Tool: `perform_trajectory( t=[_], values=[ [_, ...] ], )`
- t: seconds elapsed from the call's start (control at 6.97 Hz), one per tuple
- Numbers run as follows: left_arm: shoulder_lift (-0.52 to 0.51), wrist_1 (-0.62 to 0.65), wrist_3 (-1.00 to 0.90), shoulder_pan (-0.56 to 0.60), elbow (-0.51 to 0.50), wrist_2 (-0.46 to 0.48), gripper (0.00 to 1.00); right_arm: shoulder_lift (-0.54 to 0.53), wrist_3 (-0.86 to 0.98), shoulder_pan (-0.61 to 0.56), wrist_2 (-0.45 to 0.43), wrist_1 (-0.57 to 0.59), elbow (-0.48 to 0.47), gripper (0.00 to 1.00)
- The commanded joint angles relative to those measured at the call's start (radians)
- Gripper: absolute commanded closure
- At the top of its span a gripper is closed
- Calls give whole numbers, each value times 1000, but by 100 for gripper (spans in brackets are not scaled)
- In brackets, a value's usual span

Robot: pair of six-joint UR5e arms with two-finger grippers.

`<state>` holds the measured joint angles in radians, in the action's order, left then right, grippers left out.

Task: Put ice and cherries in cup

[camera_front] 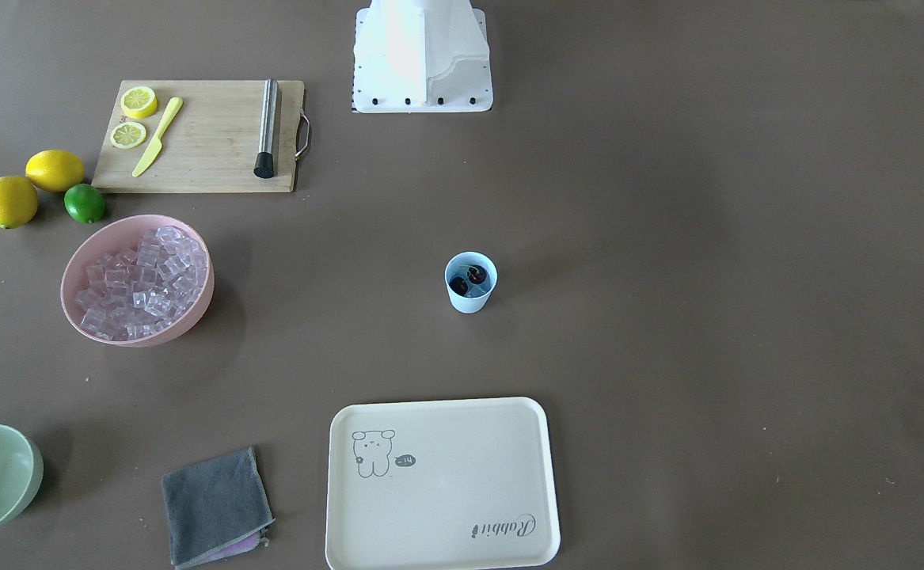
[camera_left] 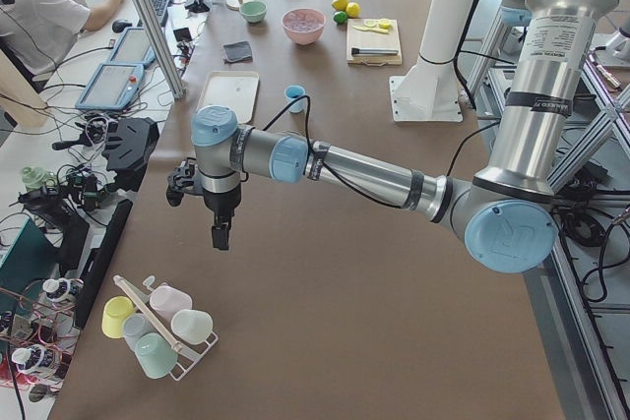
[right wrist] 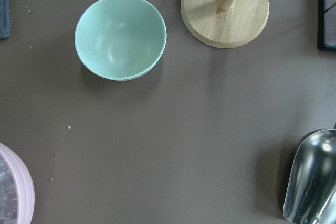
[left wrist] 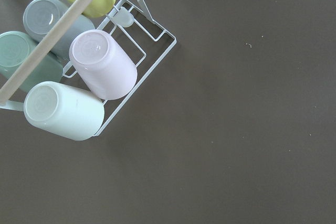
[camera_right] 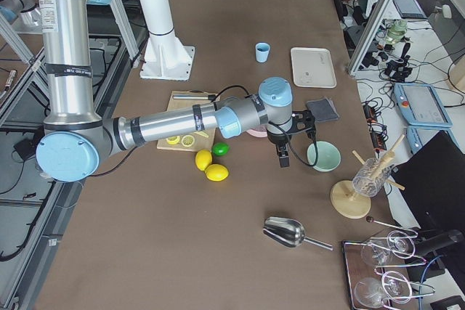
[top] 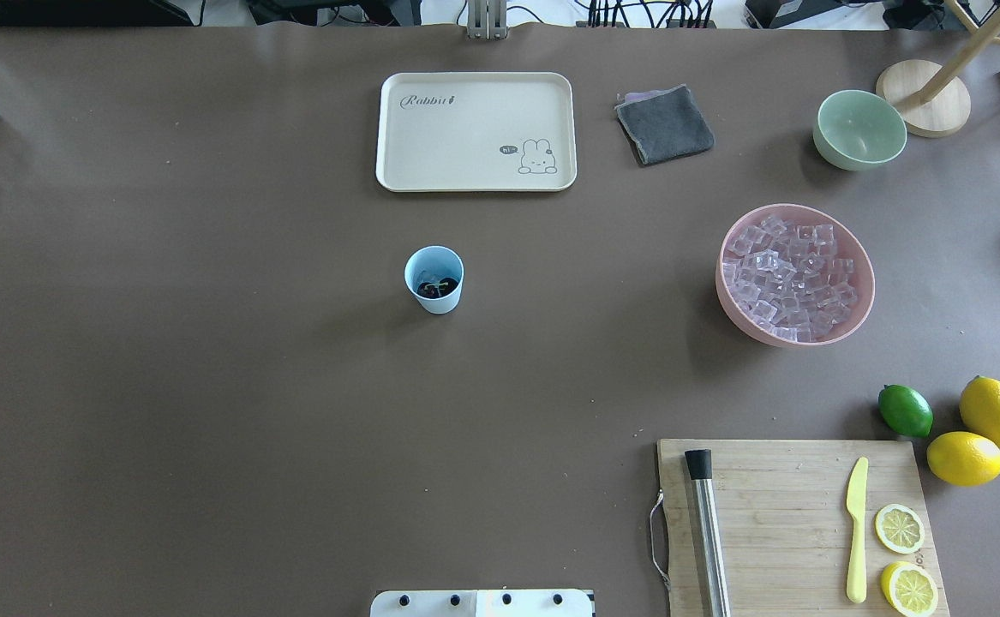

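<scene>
The light-blue cup (camera_front: 470, 282) stands upright on the brown table (camera_front: 667, 237), near the middle and well apart from everything else. The two dark cherries (camera_front: 465, 279) lie inside it; whether any cubes sit under them I cannot tell. The ice (camera_front: 145, 277) fills a pink bowl (camera_front: 186, 324) off toward my right side, a heap of clear cubes. Nearer my base than that bowl lie a green lime (camera_front: 85, 203), two lemons (camera_front: 32, 186) and a wooden cutting board (camera_front: 208, 142). A cream tray (camera_front: 446, 514) lies on the far side of the cup from my base. Both my arms are stretched out to the ends of the table, far from the cup. My left gripper (camera_left: 221, 235) hangs pointing down over bare table, near a wire rack (left wrist: 152, 35) of upturned cups. My right gripper (camera_right: 282, 157) hangs pointing down just beside a pale green bowl (right wrist: 119, 35), with a metal scoop (right wrist: 312, 182) lying nearby. Only the side views show either gripper, so I cannot tell how wide my fingers stand on either hand.
</scene>
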<state>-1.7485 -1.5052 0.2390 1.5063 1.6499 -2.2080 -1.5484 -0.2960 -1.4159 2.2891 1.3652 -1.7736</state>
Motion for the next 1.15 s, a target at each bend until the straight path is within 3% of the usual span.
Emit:
perform_trajectory(
  t=[0.0, 0.72, 1.0],
  values=[
    [37, 6, -4, 8, -7, -1, 2, -2, 0, 0, 1, 0, -1, 0],
    [55, -6, -4, 15, -15, -2, 2, -7, 0, 0, 1, -1, 3, 0],
    [57, -6, -4, 37, -12, -63, 2, -13, -3, 0, 1, 0, -7, 0]
  ],
)
